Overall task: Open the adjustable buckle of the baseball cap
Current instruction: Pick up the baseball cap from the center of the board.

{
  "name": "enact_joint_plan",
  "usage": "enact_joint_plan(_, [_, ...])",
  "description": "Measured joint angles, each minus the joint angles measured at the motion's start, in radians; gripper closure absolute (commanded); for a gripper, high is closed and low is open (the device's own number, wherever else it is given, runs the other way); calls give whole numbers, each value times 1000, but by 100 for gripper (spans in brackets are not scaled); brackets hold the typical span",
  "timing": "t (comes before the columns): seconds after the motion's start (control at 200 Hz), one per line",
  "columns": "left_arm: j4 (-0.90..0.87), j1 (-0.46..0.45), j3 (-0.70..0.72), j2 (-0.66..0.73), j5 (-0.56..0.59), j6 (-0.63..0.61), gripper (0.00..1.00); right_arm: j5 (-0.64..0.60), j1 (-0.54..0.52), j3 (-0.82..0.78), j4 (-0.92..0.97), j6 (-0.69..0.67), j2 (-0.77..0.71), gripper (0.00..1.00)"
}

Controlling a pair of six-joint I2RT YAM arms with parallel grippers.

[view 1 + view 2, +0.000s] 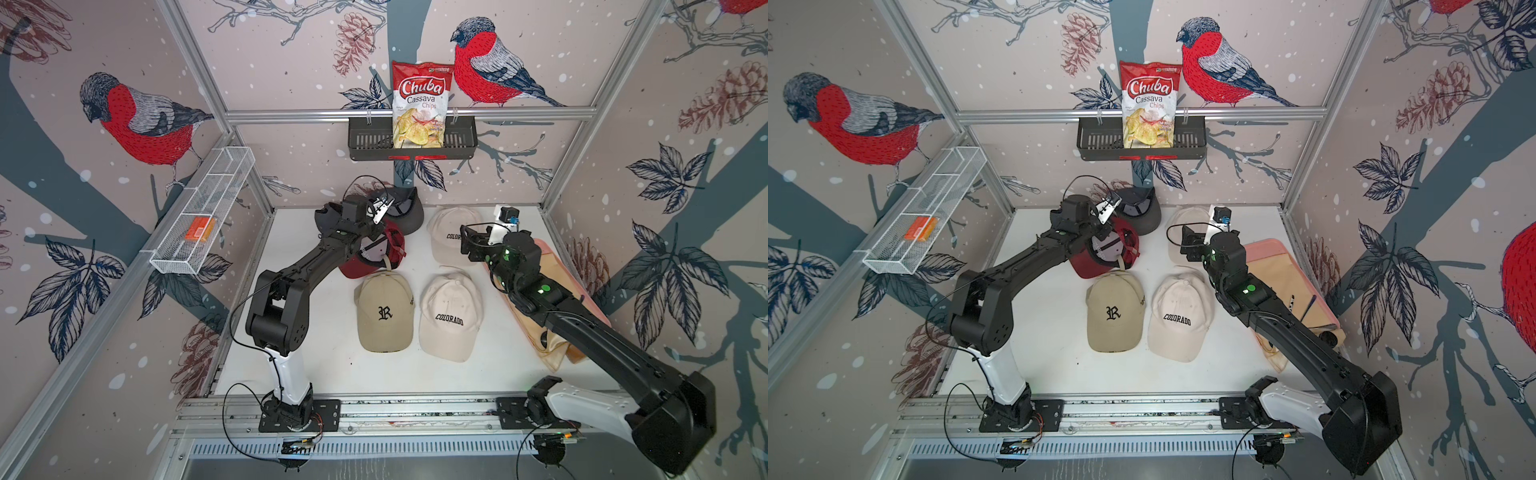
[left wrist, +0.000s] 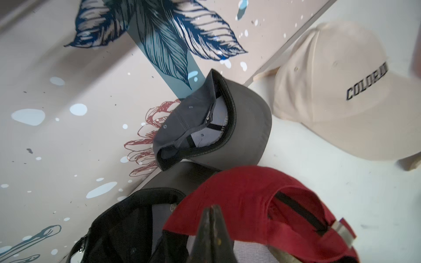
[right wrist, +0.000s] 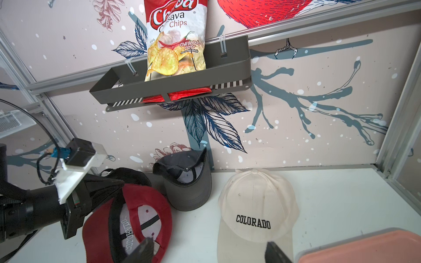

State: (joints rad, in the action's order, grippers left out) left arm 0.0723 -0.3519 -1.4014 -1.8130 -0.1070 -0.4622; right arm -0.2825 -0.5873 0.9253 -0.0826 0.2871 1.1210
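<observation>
1. The left pincer (image 2: 211, 227) has its jaws pressed together at the rim of the red cap (image 2: 239, 193); whether fabric truly sits between the tips is hard to tell, since the wrist view sees them from behind.
2. The red cap is tilted under this pincer with its inside showing; its silver buckle (image 2: 341, 229) sits on the back strap, off to one side of the tips and clear of them.
3. The right pincer (image 3: 209, 243) stands wide and holds nothing; both fingertips hang high above the table by a cream cap (image 3: 255, 205).
4. That cream cap reads "COLORADO" in black; a second cream cap (image 1: 451, 318), back toward the robot from the right pincer, bears the same word; beside it a tan cap (image 1: 384, 313) shows a gothic "R".
5. Beyond both pincers, on the back wall, a bag (image 3: 175, 41) in a black basket (image 3: 182, 88) reads "Chuba Cassava Chips" and "Chili Balado Flavor".
6. A grey cap (image 2: 227, 127) lies just beyond the left pincer; a black cap (image 2: 127, 227) lies beside its tips.
</observation>
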Motion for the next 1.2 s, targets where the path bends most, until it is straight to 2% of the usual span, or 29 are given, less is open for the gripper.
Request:
enact_joint_plan(0.16, [35,0,60,92,-36,63,99,13,-8,-19,-1,3,-28,20])
enact_joint_plan(0.245, [51,0,86,117,-45,68,69,23,-12,-29,-1,3,-42,20])
enact_joint_plan(0.33, [45,3,96,116,-41,53,47,25,-14,-36,-1,3,-55,20])
enact_joint_plan(0.39, [43,6,111,115,-19,24,35,26,-14,-41,-1,3,-62,20])
enact_joint_plan(0.43, [49,8,126,114,-2,8,32,26,-14,-44,-1,3,-65,19])
enact_joint_plan(0.69, [119,22,192,45,55,-194,29,24,-14,-63,-5,-1,-53,18])
enact_joint_plan(0.946, [184,23,90,-101,66,-352,28,29,25,-64,-9,-22,-2,17])
enact_joint_plan(1.066, [193,23,47,-158,78,-383,28,56,62,-59,-14,-23,29,17])
enact_joint_plan(1.146, [198,23,5,-195,61,-392,37,78,84,-50,-14,-23,56,17])
enact_joint_plan(1.201, [198,23,-29,-217,50,-395,49,90,94,-40,-15,-23,75,17])
